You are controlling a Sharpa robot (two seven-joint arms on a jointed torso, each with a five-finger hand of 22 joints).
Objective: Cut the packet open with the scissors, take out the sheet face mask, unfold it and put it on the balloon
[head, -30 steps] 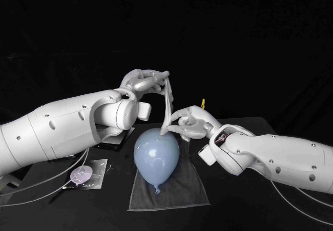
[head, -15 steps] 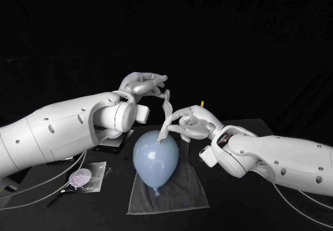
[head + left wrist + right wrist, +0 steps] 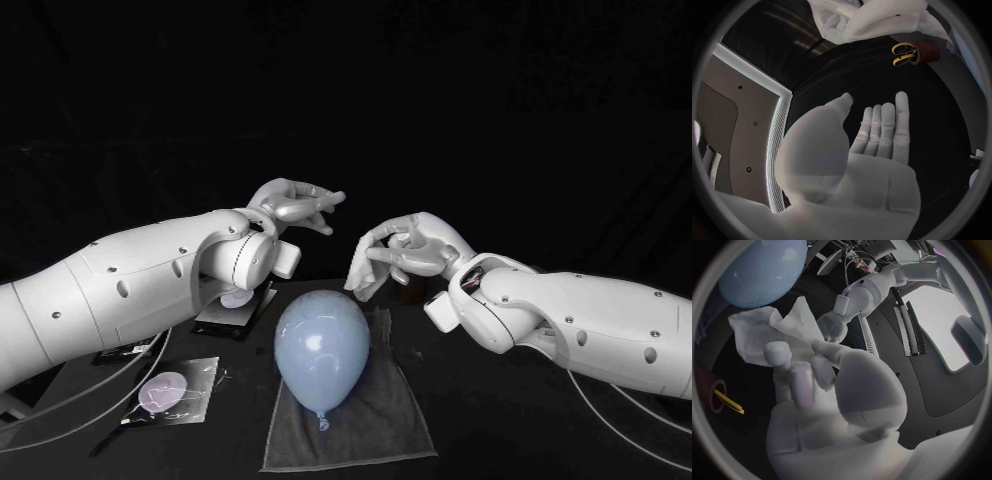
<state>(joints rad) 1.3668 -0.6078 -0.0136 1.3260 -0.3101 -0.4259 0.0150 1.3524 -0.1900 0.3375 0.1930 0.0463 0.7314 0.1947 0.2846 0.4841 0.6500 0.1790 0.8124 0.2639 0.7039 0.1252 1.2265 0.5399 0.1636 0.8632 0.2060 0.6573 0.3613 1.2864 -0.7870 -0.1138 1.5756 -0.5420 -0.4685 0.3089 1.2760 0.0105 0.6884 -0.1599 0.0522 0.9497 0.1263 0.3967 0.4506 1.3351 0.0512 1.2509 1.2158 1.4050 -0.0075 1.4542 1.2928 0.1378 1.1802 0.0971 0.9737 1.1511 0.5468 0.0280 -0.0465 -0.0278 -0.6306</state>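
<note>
Largely hidden, crumpled sheet mask (image 3: pixel 772 329) among fingers (image 3: pixel 777 352) of right hand (image 3: pixel 410 250)

Balloon (image 3: pixel 322 345) is being recorded as smooth, glossy rubber. Cloth (image 3: pixel 389 420) beneath it is being noted as matt, finely woven. Sheet face mask (image 3: pixel 773 330) is being logged as soft, crumpled fabric. Left arm (image 3: pixel 130 285) and right arm (image 3: pixel 591 325) are being seen as glossy plastic.

The balloon (image 3: pixel 322 345) lies on a cloth (image 3: pixel 378 425) mid-counter (image 3: pixel 498 425), with the packet (image 3: pixel 195 375) to its left. Behind and above it, the left hand (image 3: pixel 296 205) hangs beside the right hand (image 3: pixel 404 250), which holds the mask (image 3: pixel 786 325).
</note>
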